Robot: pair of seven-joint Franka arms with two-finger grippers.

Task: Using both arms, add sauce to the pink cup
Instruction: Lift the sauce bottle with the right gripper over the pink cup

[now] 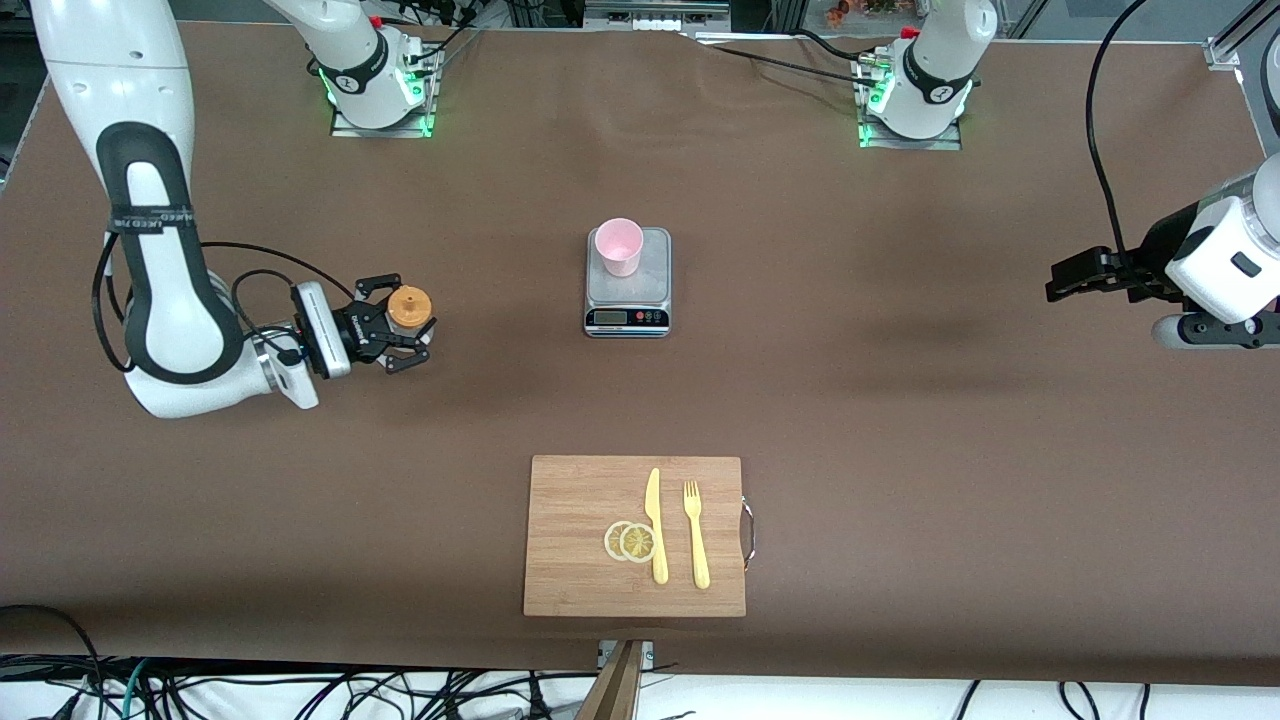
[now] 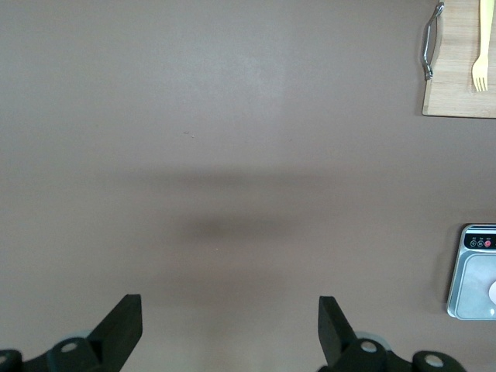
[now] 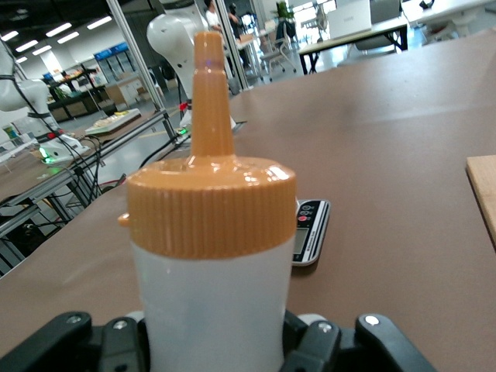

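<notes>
Orange-capped sauce (image 1: 409, 307) stands clamped, seemingly, in right gripper (image 1: 403, 329); left gripper (image 2: 230, 329) waits, fingers spread.

From the front camera only the orange cap of the sauce (image 1: 409, 306) shows; its body is hidden beneath the cap and between my right gripper (image 1: 408, 335) fingers. In the right wrist view the bottle's base is cut off at the lower edge of the frame. My left gripper (image 2: 231, 325) is cropped at the lower edge of the left wrist view, and the scale (image 2: 474, 273) and cutting board (image 2: 463, 70) are cropped at its right edge. The scale's display is too small to read.
</notes>
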